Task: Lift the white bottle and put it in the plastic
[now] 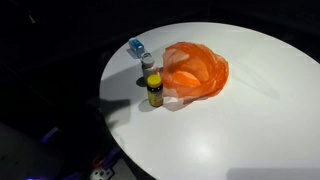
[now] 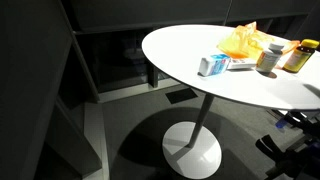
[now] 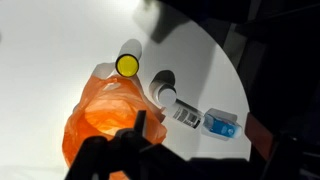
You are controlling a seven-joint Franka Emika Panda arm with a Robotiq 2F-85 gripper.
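The white bottle (image 1: 148, 64) stands upright on the round white table (image 1: 250, 120), between a blue and white box (image 1: 135, 46) and a brown bottle with a yellow cap (image 1: 154, 90). The orange plastic bag (image 1: 196, 70) lies crumpled just beside them. In the wrist view the white bottle (image 3: 160, 83) is seen from above, next to the yellow cap (image 3: 127, 65) and the bag (image 3: 100, 120). My gripper (image 3: 198, 130) is open and empty, well above the table, over the box (image 3: 220, 123) and apart from the bottle. The gripper does not show in the exterior views.
In an exterior view the bag (image 2: 243, 40), box (image 2: 213, 65), white bottle (image 2: 268, 56) and yellow-capped bottle (image 2: 300, 55) cluster near the table's edge. The table stands on a single pedestal (image 2: 192, 150). The surroundings are dark.
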